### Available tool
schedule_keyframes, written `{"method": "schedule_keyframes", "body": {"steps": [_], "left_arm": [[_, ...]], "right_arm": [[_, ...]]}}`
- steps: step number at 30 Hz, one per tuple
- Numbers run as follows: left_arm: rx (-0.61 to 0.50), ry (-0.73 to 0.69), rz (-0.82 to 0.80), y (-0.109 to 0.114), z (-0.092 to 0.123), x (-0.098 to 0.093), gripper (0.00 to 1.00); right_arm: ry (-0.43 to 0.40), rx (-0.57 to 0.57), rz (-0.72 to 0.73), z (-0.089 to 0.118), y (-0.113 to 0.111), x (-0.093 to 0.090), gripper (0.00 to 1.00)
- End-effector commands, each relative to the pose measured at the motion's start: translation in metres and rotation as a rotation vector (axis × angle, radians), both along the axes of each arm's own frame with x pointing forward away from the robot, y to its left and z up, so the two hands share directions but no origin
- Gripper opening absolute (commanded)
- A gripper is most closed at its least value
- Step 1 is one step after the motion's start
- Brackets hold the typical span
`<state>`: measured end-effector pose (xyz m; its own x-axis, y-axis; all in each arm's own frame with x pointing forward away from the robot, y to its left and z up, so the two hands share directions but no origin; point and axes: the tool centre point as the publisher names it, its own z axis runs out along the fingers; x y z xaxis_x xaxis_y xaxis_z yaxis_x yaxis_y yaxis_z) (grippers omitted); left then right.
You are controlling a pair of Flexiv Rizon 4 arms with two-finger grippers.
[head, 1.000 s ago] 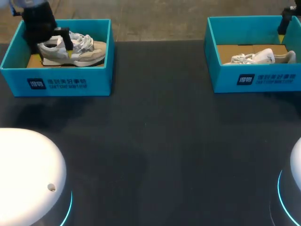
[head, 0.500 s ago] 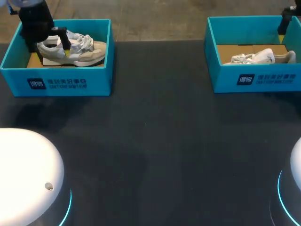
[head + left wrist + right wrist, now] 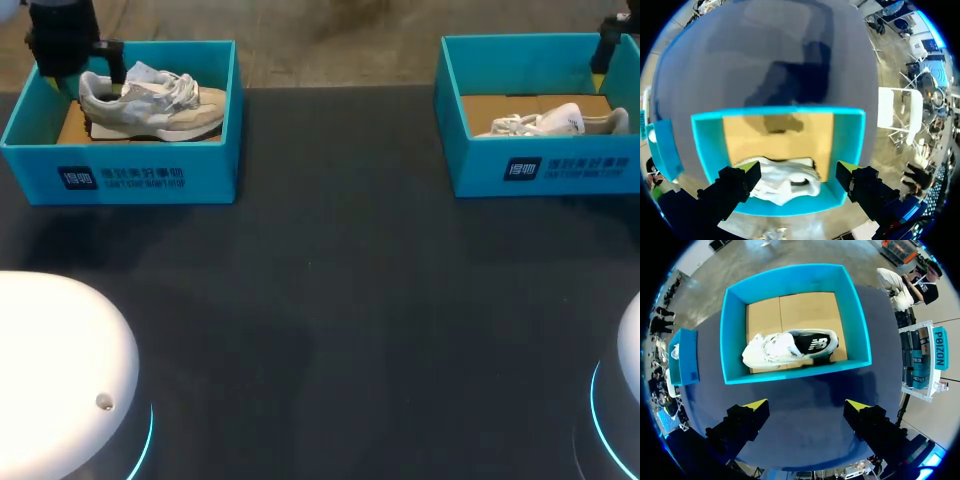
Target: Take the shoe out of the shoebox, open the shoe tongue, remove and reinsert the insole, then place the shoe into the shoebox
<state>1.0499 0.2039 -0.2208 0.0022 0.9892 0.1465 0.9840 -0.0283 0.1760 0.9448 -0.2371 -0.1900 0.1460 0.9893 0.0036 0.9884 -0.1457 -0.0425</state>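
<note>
Shoes lying in two teal boxes at the far side of the dark worktop (image 3: 330, 300), one box toward each far corner, well apart. Sitting sole-down on the cardboard floor of the left box (image 3: 140, 175): grey-and-beige shoe (image 3: 150, 100), toe pointing toward the worktop's middle, heel toward the box's outer wall, tongue sticking up. Hanging over that heel end, by the box's far outer corner: left hand (image 3: 797, 169), fingers spreading wide and gripping nothing. In the left wrist view, shoe showing below and between the two yellow tips, neither tip pressing on it. Lying in the right box (image 3: 480, 170), close to the wall facing the robot: white shoe (image 3: 555, 122), laces and toe toward the worktop's middle, heel toward the outer wall. Hanging clear of that box: right hand (image 3: 807, 405), fingers likewise standing wide apart and holding nothing. In the right wrist view, whole box and shoe showing ahead of the tips, bare worktop lying under them. In the head view, only a dark piece of that arm with a yellow spot peeking in at the right edge.
</note>
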Motion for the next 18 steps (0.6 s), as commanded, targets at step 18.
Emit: {"method": "schedule_keyframes", "body": {"steps": [18], "left_arm": [[-0.051, 0.103, -0.04, 0.052, -0.003, 0.068, 1.0]], "right_arm": [[-0.002, -0.001, -0.001, 0.0, 0.001, -0.001, 1.0]]}}
